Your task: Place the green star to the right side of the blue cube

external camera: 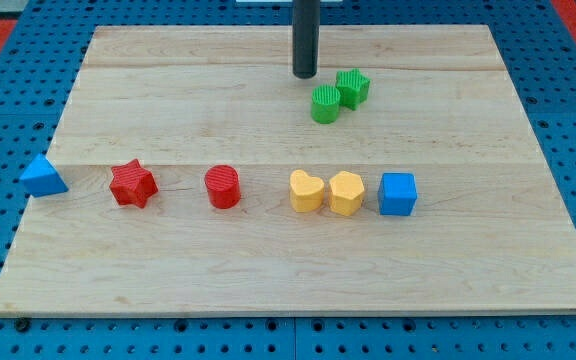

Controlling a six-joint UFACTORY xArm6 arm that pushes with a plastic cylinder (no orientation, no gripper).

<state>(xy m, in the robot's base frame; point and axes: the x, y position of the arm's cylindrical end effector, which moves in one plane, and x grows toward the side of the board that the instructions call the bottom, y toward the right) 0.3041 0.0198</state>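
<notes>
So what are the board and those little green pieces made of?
The board looks like pale unvarnished wood: plank seams and grain show. The green star and green cylinder look like matte plastic, possibly 3D-printed, with fine ridges on top. My tip sits just left of them.

star (352,87) right of cylinder (324,105), touching | cube (398,194) well below

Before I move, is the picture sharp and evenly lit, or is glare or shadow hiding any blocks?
Camera view: sharp and evenly lit, no glare on the wooden board; shadows are soft and short. My tip shows clearly, just left of and above the green star and green cylinder. The blue cube is crisp; the board's edges look slightly tapered by perspective.
</notes>
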